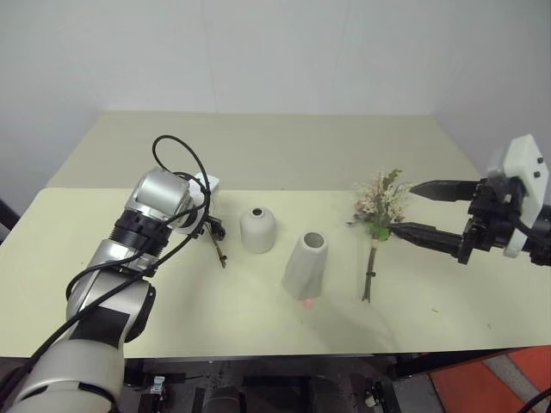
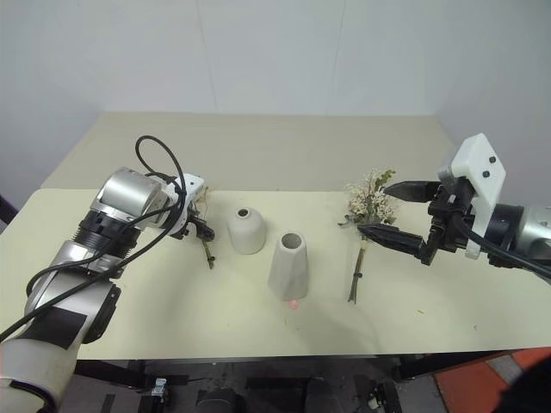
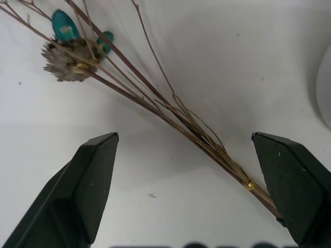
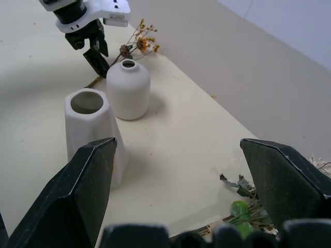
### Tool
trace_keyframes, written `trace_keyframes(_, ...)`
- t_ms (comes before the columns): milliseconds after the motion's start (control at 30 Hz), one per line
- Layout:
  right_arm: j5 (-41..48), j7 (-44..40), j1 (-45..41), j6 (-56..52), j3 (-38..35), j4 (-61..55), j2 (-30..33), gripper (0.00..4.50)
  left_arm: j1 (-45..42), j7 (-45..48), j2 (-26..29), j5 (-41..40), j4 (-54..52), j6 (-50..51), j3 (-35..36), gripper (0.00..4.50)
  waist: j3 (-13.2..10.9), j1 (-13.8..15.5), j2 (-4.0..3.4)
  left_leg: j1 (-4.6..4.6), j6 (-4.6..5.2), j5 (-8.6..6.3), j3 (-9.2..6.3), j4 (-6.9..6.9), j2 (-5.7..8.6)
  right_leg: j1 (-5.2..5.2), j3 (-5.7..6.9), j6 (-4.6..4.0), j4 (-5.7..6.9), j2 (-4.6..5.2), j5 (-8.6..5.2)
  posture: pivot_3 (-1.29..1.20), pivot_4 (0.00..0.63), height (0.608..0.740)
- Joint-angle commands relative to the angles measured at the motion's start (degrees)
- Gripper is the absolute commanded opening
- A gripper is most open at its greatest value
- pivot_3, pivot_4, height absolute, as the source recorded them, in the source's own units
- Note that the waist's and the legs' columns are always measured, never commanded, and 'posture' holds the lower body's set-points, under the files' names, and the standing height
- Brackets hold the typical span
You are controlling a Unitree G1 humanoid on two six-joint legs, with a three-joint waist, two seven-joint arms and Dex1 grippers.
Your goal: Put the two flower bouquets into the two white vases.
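Note:
The small bouquet (image 3: 176, 111) of thin brown stems lies flat on the table, left of the short rounded vase (image 1: 257, 231). My left gripper (image 3: 183, 142) points down over it, open, with one finger on each side of the stems near their tied end. The taller faceted vase (image 1: 306, 265) stands upright just right of the short one. The bushy cream, green and pink bouquet (image 1: 380, 202) lies to the right with its stems toward the front edge. My right gripper (image 1: 403, 209) hovers open above its head, holding nothing.
The pale table (image 1: 258, 146) has a seam running across its middle, and a white wall rises behind it. A small red spot (image 1: 306, 300) sits at the tall vase's base. Orange floor (image 1: 482, 383) shows past the front right corner.

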State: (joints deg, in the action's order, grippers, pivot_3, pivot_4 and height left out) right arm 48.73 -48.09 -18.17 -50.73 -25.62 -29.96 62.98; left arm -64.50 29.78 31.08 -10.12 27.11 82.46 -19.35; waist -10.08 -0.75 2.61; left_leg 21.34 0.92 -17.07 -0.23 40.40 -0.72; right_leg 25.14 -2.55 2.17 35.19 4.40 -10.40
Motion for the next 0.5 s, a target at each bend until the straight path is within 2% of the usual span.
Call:
trace_keyframes(33,1.0,0.4,0.1,0.7,-3.0,-1.1,0.0,4.50,-1.3,-0.8,0.1,1.3,-0.2,-0.7,0.9,3.63,0.0,0.0,0.00,0.00,0.00,0.00,0.00,0.00,0.00,0.00,0.00,0.00,0.00,0.00,0.00,0.00,0.150,0.740)
trace_keyframes(400,2.5,0.6,0.9,0.9,-3.7,-0.6,0.2,4.50,0.8,-3.1,1.3,2.7,-1.9,-1.4,3.1,0.04,0.0,0.0,0.00,0.01,0.00,0.00,0.00,0.00,0.01,0.00,0.00,0.00,-0.01,0.02,0.01,0.00,0.150,0.740)
trace_keyframes(500,2.4,0.3,2.1,0.7,-4.1,-0.1,0.0,4.50,1.7,-4.5,2.2,3.3,-2.4,-2.4,5.1,0.04,0.0,0.0,0.00,0.00,0.00,0.00,0.00,0.00,0.00,0.00,-0.01,0.00,0.01,0.01,0.01,0.00,0.150,0.740)
